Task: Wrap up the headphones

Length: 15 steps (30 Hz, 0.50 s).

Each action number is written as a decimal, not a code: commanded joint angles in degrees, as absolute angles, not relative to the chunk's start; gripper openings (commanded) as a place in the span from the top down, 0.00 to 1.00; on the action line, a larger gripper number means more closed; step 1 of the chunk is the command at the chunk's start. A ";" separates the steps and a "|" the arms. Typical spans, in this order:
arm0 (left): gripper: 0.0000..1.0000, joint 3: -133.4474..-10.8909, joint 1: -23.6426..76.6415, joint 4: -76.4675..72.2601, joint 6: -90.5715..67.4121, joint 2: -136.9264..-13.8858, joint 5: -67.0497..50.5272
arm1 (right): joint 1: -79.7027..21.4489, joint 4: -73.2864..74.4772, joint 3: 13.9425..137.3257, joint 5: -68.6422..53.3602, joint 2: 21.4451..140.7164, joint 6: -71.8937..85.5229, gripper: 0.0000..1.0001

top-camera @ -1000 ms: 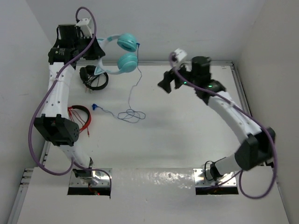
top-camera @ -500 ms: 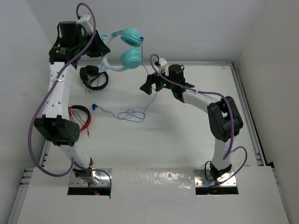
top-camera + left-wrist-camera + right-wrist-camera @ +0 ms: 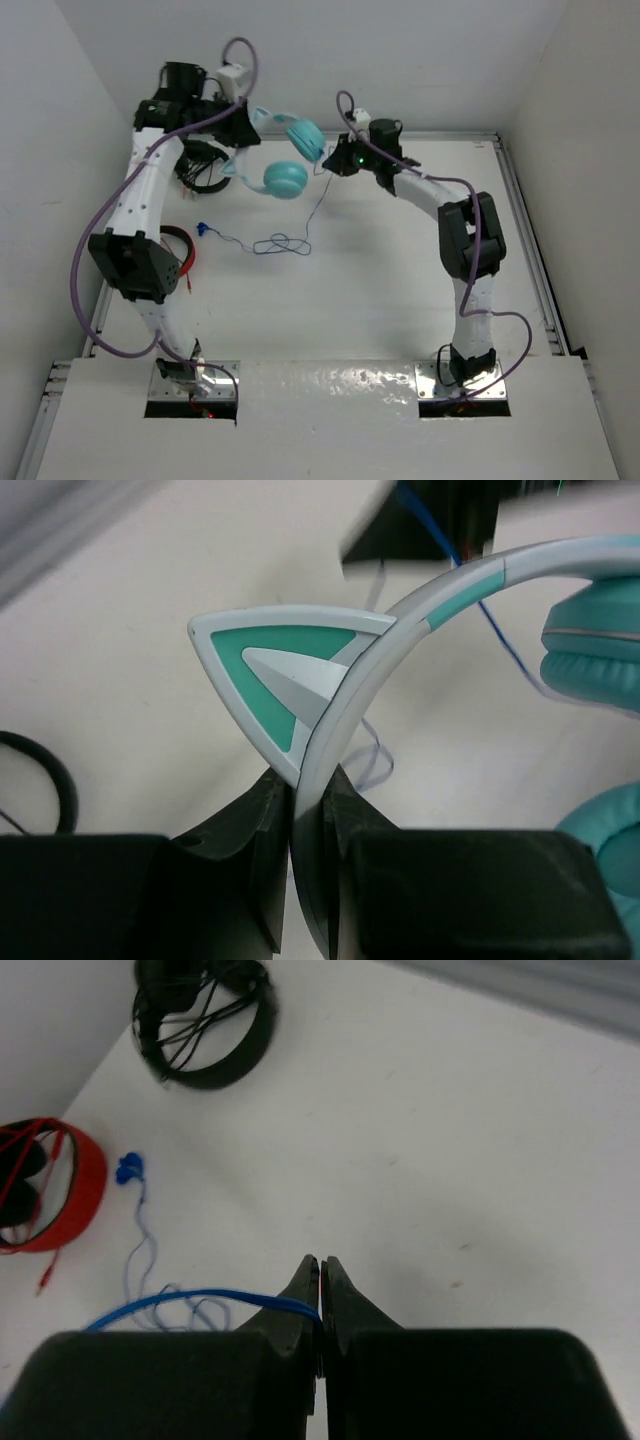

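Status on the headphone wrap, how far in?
Done: headphones held up off the table, left jaws clamped on the headband. In hand: right jaws shut on the cable near the earcups. Left: all the winding. No turns show on the headband, and the cable's loose tangle and blue plug lie on the table.

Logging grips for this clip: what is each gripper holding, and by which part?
The left gripper clamps the headphones by the headband, beside a cat ear. The right gripper pinches their thin cable partway along.
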<state>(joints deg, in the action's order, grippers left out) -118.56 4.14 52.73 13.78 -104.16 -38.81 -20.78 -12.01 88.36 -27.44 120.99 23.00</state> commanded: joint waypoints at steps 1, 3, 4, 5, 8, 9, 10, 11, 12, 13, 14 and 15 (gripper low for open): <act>1.00 -118.77 14.21 71.52 39.25 -106.96 -37.80 | -19.16 13.95 101.55 -25.33 115.93 5.66 1.00; 1.00 -114.98 15.81 71.55 44.55 -105.74 -38.40 | -18.72 24.98 104.93 -22.25 115.75 0.45 1.00; 1.00 -113.31 16.69 70.76 45.34 -104.60 -39.19 | -17.50 26.96 106.68 -22.32 115.66 -1.56 1.00; 1.00 -111.12 17.05 70.06 46.05 -104.24 -38.85 | -16.88 28.90 107.48 -22.41 115.58 -1.84 1.00; 1.00 -109.52 20.12 68.91 48.33 -104.68 -34.29 | -15.91 34.61 111.78 -21.10 116.36 -0.44 1.00; 1.00 -108.90 21.26 68.56 48.34 -104.94 -32.28 | -16.00 37.07 113.10 -20.57 116.80 2.26 1.00; 1.00 -107.94 22.92 67.08 47.30 -105.12 -27.21 | -15.91 38.05 115.29 -20.83 116.89 3.42 1.00; 1.00 -106.62 23.29 65.06 43.37 -105.29 -24.81 | -15.91 38.84 116.01 -21.00 116.89 4.65 1.00; 1.00 -104.52 23.55 61.65 41.76 -105.38 -23.13 | -16.00 40.07 116.54 -21.27 116.63 6.75 1.00; 1.00 -103.55 24.16 58.48 38.53 -105.47 -19.81 | -16.26 40.69 117.24 -21.53 115.85 8.07 1.00; 1.00 -102.93 24.52 58.45 37.80 -105.64 -18.30 | -16.52 41.39 117.42 -21.45 115.32 8.09 1.00; 1.00 -102.05 25.57 56.71 37.10 -106.08 -16.28 | -17.31 42.35 117.33 -21.27 114.18 8.61 1.00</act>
